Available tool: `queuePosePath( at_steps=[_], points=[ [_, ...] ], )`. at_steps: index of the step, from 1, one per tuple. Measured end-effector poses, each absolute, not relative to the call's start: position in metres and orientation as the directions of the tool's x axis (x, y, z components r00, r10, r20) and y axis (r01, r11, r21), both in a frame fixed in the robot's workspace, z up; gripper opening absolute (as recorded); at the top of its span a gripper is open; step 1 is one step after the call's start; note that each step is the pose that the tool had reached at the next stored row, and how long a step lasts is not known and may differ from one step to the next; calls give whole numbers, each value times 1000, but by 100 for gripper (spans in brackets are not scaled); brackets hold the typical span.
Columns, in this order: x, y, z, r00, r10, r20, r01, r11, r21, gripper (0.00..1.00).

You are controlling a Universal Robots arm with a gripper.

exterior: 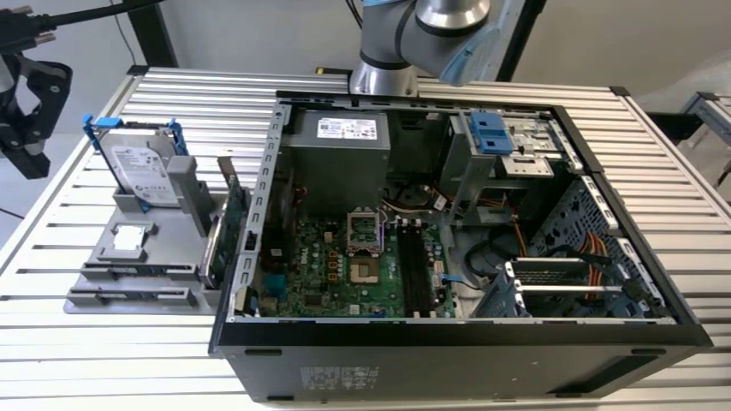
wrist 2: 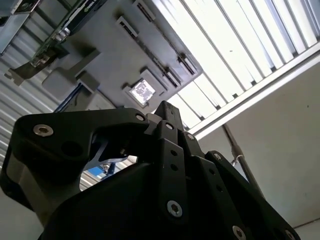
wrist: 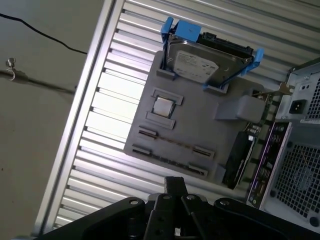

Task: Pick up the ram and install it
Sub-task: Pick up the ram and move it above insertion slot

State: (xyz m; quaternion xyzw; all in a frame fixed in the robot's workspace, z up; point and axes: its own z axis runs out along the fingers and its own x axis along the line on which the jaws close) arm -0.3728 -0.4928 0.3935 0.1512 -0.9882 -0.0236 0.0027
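Ribbed aluminium table (exterior: pixel 686 223) fills the scene, and the big item on it is the open computer case (exterior: pixel 457 338), lying on its side across the middle and towards the exterior view's right edge, green motherboard (exterior: pixel 320 274) facing up. At the table's far edge stands the arm (exterior: pixel 395 51), rising out of shot. Over by the edge on the exterior view's left sits a grey tray (wrist: pixel 195 125). At the tray's far end a silver hard drive (exterior: pixel 149 171) stands propped in its blue frame, and along the side nearest the case a green expansion card (exterior: pixel 234 218) stands on edge, just beside the case wall. The gripper (wrist: pixel 175 184) hangs in the air near the table's edge on the exterior view's left, well apart from the tray and touching nothing; its fingers are pressed together with nothing between them. A small square processor chip (exterior: pixel 129 238) lies flat in the middle of the tray. And the ram (exterior: pixel 128 271), a thin stick seen edge-on, sits in the slotted holders towards the tray's near edge, untouched.
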Motion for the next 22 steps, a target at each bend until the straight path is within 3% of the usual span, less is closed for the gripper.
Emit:
queuePosePath(
  at_steps=[22],
  points=[
    [-373,-493,395,-916,-401,-2,-401,915,47,0]
  ],
)
